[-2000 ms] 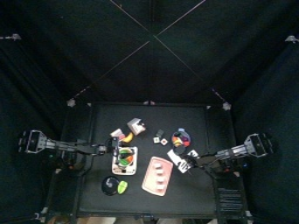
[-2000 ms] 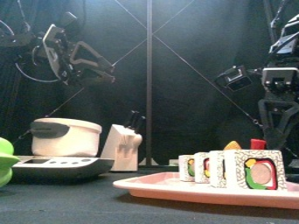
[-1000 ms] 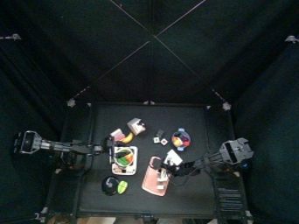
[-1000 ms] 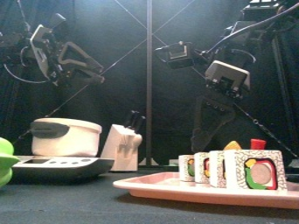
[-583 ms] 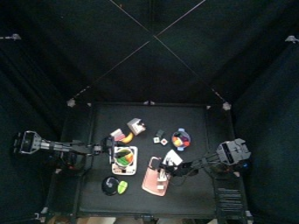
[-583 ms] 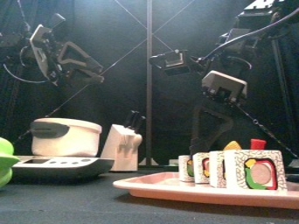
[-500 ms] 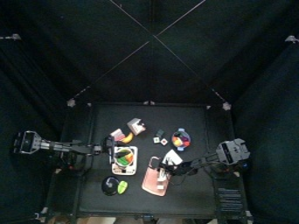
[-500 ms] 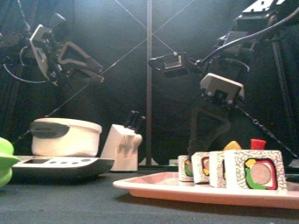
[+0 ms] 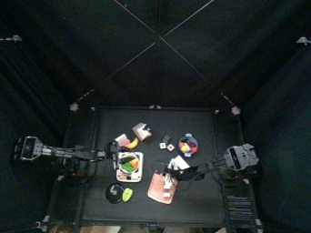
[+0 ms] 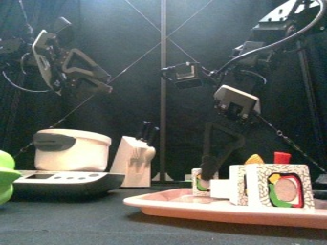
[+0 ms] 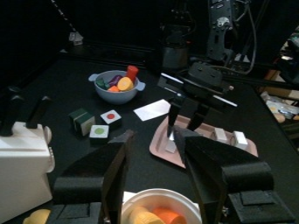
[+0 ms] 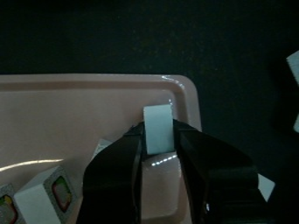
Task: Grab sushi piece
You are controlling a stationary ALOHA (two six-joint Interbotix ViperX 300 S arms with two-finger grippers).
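A pink tray holds a row of sushi pieces near the table's front. My right gripper reaches down from the right onto the tray's end. Its jaws press both sides of one white sushi piece. In the front view that sushi piece stands upright at the row's far end, under the right gripper. My left gripper hangs open at the left, over a bowl of yellow and orange food, holding nothing.
A white rice cooker on a grey base and a white utensil holder stand at the left. A blue bowl of fruit, two small cubes and a white card lie behind the tray.
My right arm has swung in from the right and come down onto the tray. Its jaws have narrowed around one sushi piece, which is still at the row's far end. The left arm has barely moved.
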